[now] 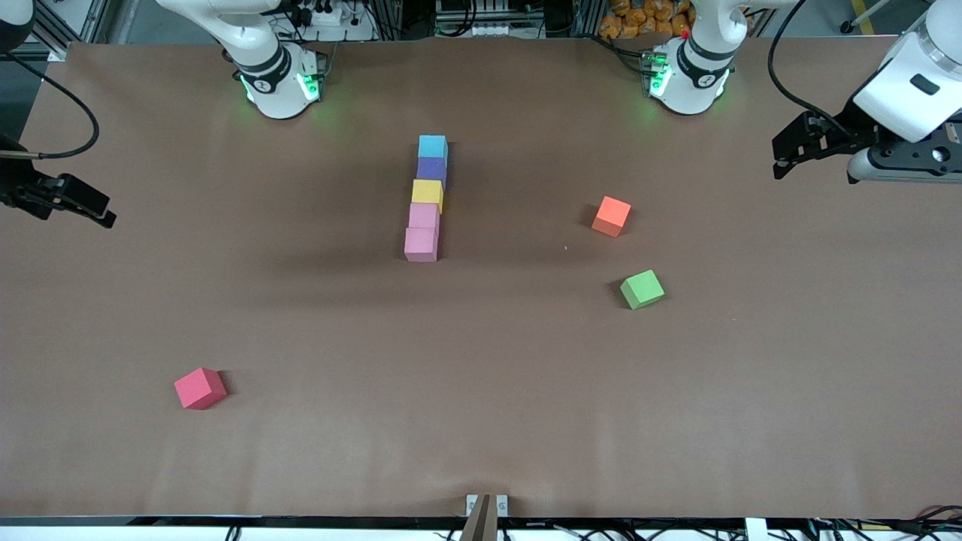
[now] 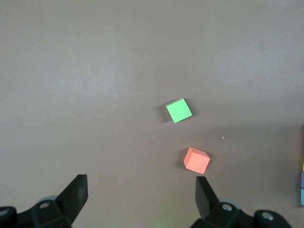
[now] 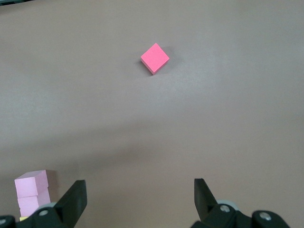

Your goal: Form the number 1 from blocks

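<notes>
Five blocks lie in one straight touching row at the table's middle: light blue (image 1: 432,146) nearest the robots' bases, then purple (image 1: 431,169), yellow (image 1: 427,193), pink (image 1: 424,216) and a second pink (image 1: 420,244) nearest the front camera. The two pink blocks (image 3: 32,190) also show at the edge of the right wrist view. My left gripper (image 1: 782,156) (image 2: 141,190) hangs open and empty over the left arm's end of the table. My right gripper (image 1: 101,216) (image 3: 140,192) hangs open and empty over the right arm's end.
An orange cube (image 1: 611,216) (image 2: 196,160) and a green cube (image 1: 642,289) (image 2: 179,110) lie apart from the row, toward the left arm's end. A red cube (image 1: 200,388) (image 3: 155,58) sits nearer the front camera toward the right arm's end.
</notes>
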Robot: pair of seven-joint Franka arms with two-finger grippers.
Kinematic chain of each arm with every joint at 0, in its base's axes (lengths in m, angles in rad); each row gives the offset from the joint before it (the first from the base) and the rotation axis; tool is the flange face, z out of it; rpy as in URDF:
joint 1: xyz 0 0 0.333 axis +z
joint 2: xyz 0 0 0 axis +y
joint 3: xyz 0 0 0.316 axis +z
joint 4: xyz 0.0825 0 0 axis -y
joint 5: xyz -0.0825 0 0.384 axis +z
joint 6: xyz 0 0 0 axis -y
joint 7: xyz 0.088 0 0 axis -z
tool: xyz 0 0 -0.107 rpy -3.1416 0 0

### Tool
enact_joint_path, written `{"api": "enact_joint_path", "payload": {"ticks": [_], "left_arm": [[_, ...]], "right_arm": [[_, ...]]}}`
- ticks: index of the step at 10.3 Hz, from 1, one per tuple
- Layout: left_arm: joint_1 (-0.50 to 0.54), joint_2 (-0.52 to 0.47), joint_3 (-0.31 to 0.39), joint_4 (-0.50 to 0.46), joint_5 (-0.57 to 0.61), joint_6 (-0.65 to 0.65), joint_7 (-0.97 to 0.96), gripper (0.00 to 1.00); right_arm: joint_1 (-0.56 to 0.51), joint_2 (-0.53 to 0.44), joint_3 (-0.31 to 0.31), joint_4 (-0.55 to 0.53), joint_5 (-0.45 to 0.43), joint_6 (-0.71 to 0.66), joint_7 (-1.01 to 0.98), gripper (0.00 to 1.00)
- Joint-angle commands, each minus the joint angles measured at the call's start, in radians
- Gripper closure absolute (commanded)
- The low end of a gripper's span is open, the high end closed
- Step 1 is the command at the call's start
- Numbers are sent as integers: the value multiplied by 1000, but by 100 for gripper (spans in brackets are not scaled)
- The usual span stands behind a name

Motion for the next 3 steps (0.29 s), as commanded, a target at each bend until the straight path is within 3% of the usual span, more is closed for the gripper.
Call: {"api": "enact_joint_path", "payload": {"ticks": [1, 3], "left_arm": [[5, 13, -16, 29, -20, -26, 18, 0], [5, 13, -16, 28, -20, -26, 15, 0]], "right_arm": [[1, 1, 5, 5, 13, -10, 6, 0], [2, 1, 5, 5, 13, -10, 6, 0]]}}
